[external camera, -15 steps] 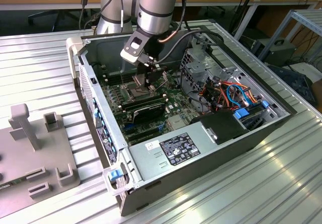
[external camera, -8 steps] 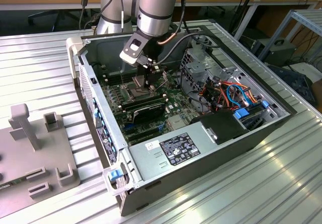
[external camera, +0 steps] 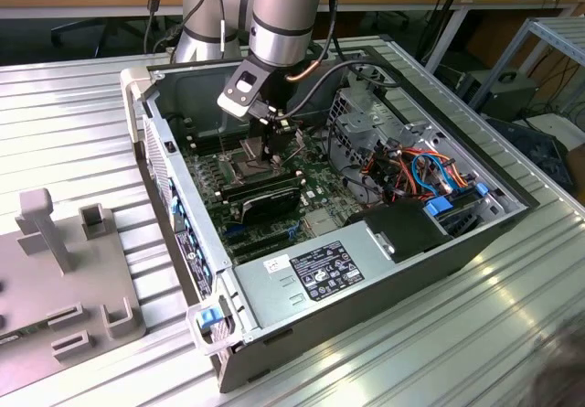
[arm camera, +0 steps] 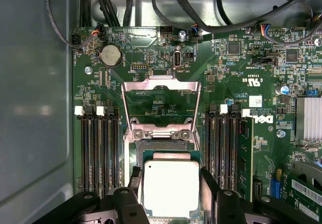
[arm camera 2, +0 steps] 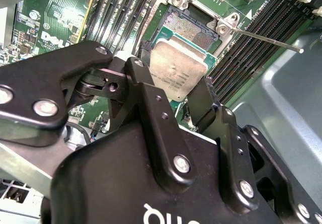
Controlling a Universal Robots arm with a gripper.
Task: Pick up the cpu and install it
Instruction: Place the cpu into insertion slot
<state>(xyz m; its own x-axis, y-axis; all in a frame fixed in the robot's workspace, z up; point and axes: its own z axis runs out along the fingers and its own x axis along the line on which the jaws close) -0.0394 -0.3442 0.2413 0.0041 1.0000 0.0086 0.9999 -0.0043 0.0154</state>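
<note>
The cpu [arm camera 2: 178, 68] is a small square chip with a dull silver top and a green edge. My gripper [arm camera 2: 173, 80] is shut on it, one black finger [arm camera 2: 146, 85] on one side and the other finger [arm camera 2: 202, 100] on the opposite side. In the first wrist view the cpu [arm camera: 171, 186] hangs partly over the open socket [arm camera: 163, 146], whose contact field shows beyond the chip's edge. In the exterior view the gripper [external camera: 274, 146] reaches down into the computer case over the motherboard [external camera: 315, 183].
The hinged metal socket frame [arm camera: 161, 85] stands folded open and its thin lever [arm camera 2: 266, 39] sticks out sideways. Memory slots [arm camera: 98, 148] flank the socket. Black modules [external camera: 260, 192], a power supply [external camera: 320, 270], coloured cables [external camera: 420, 165] and case walls [external camera: 178, 197] crowd the space.
</note>
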